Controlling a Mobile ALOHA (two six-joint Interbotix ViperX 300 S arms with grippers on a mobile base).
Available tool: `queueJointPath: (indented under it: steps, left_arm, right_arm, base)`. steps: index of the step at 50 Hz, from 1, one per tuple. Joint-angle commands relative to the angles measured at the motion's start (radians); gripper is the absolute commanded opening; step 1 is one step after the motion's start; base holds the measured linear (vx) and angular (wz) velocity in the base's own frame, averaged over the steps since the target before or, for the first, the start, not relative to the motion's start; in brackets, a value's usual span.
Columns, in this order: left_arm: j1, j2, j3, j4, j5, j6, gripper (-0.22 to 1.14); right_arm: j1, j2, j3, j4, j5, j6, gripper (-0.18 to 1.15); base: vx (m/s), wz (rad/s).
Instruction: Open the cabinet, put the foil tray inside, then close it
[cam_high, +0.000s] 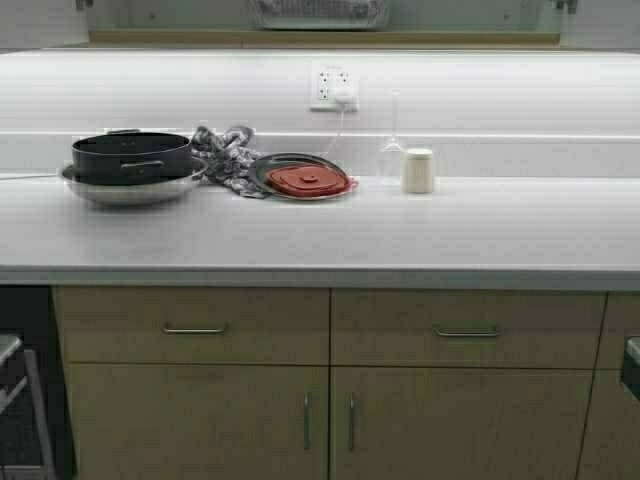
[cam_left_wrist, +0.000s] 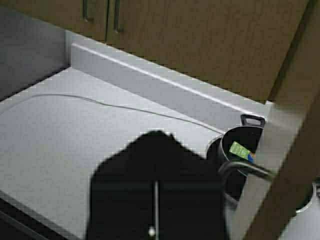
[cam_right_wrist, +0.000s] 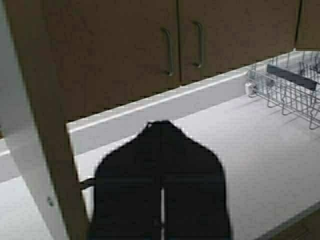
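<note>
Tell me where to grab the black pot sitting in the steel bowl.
Grip the side handle on the black pot's near wall, coming down from the counter's front side. It juts out above the steel bowl's rim; the round wall looks too wide to pinch.

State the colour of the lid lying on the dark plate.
Red, the lid on the plate; clearest in the high view.

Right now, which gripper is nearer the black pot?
Left. The left gripper is up by the open cabinet door, on the black pot's side; the right gripper is farther along, toward the wire rack.
</note>
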Motion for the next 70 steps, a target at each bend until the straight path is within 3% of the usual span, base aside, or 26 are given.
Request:
queueJointPath:
  steps: [1, 20, 35, 43, 53, 62, 70]
  left_arm:
    - [-0.025, 0.06, -0.078, 0.002, -0.017, 0.003, 0.04]
    - [-0.181, 0.129, -0.126, 0.005, -0.031, 0.006, 0.04]
    - [-0.337, 0.087, -0.112, 0.005, -0.034, 0.011, 0.04]
    - [-0.376, 0.049, -0.087, 0.012, -0.034, 0.009, 0.04]
    - [-0.379, 0.0, -0.017, 0.012, -0.04, 0.009, 0.04]
    - [-0.403, -0.032, 0.048, 0.014, -0.097, 0.008, 0.04]
    - [-0.43, -0.032, 0.06, 0.026, -0.098, 0.009, 0.04]
  right_arm:
    - [-0.006, 0.069, -0.071, -0.011, -0.005, -0.011, 0.07]
    - [0.13, 0.215, -0.172, -0.012, -0.038, -0.014, 0.07]
    - [0.281, 0.193, -0.172, -0.021, -0.046, -0.018, 0.07]
    - [0.394, 0.11, -0.118, -0.055, -0.046, -0.037, 0.07]
    - [0.42, -0.009, 0.014, -0.032, -0.046, -0.025, 0.07]
    - [0.503, -0.067, 0.138, -0.028, -0.074, -0.029, 0.07]
    - [0.541, -0.072, 0.16, -0.021, -0.095, -0.02, 0.07]
  base:
    - [0.0, 0.0]
    - [0.0, 0.0]
    - [0.0, 0.0]
    - [-0.01, -0.01]
    - [0.0, 0.01]
    - [0.01, 0.01]
    - [0.01, 0.01]
